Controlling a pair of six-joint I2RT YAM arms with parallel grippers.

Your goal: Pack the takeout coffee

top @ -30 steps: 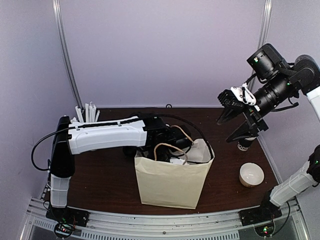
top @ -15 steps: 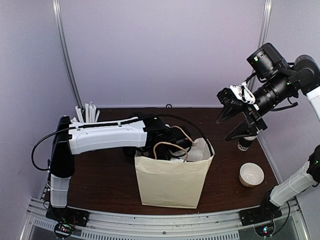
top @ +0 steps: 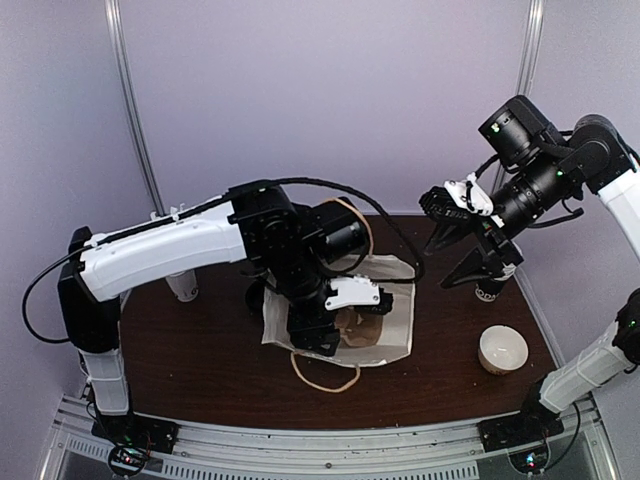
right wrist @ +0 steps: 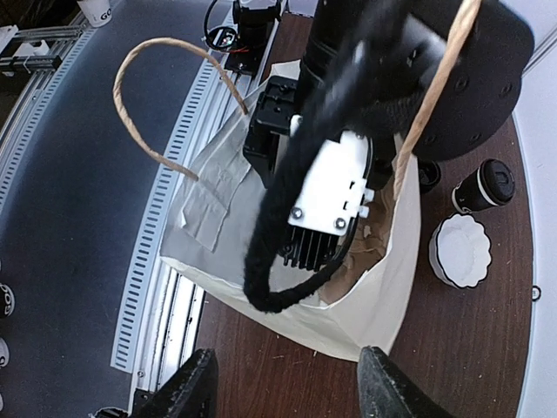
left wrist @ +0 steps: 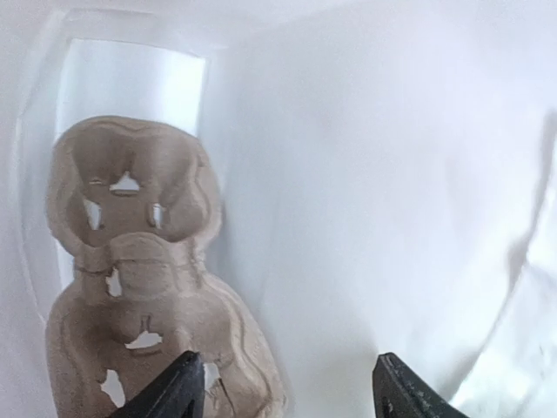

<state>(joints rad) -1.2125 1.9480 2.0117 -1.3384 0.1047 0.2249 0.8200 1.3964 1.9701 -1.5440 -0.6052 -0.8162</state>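
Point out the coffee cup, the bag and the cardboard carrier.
coffee cup [right wrist: 496, 180]: right wrist view, black lid.
bag [right wrist: 348, 318]: right wrist view, outer wall.
cardboard carrier [left wrist: 130, 244]: left wrist view, middle ridge.

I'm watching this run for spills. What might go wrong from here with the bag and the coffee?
The left end effector sits inside the paper bag with a handle lying across its arm; withdrawing may drag or topple the bag. The takeout coffee stands beyond the bag, by the left arm, so a careless approach might knock it over.
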